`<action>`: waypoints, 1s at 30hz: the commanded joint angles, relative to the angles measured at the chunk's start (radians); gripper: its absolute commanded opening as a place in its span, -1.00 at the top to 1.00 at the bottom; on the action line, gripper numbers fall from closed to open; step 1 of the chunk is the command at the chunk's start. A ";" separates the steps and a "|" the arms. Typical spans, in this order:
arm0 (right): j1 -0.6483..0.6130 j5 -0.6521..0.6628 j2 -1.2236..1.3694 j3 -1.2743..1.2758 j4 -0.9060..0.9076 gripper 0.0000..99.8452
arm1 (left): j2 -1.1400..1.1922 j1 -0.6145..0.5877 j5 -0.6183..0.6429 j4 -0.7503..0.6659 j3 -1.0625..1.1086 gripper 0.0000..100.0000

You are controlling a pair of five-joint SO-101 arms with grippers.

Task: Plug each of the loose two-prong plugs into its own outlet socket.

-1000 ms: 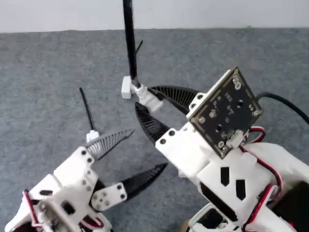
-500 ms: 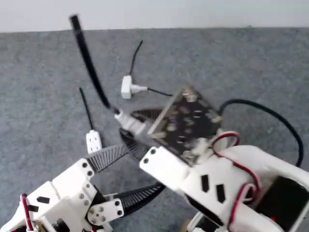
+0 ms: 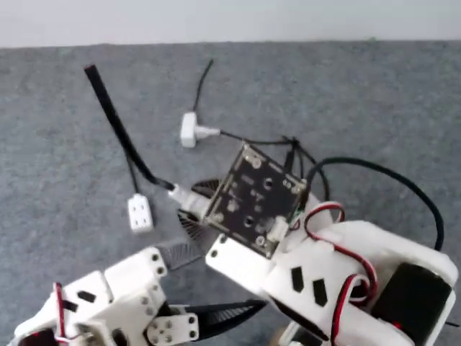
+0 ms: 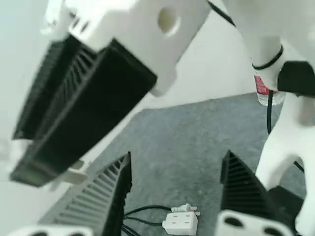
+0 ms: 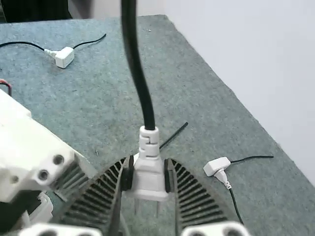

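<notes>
Since the earlier frame the right gripper (image 5: 147, 165), pinching the white two-prong plug (image 5: 147, 181) on its thick black cord (image 5: 135, 64), has swung toward the white outlet socket block (image 3: 140, 213). The prongs point away from it. The left gripper (image 4: 174, 194) is spread.

I see a grey felt-like mat (image 3: 65, 94) covering the table (image 3: 403, 101) right up to its far edge, where a plain white wall (image 3: 230, 21) begins. Light falls evenly, with only soft shadows.

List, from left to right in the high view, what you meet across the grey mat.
Going rightward: white rectangular outlet socket block → small white plastic connector with thin black cords → dark square circuit board → thick black looping cable.
</notes>
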 commanded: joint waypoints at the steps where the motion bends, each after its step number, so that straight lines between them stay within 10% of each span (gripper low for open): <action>1: -0.005 0.017 -0.018 -0.003 0.005 0.98 | 0.000 0.006 0.006 -0.028 0.007 0.45; 30: -0.001 0.021 -0.018 -0.003 0.015 0.98 | 0.000 -0.051 -0.014 -0.020 0.008 0.45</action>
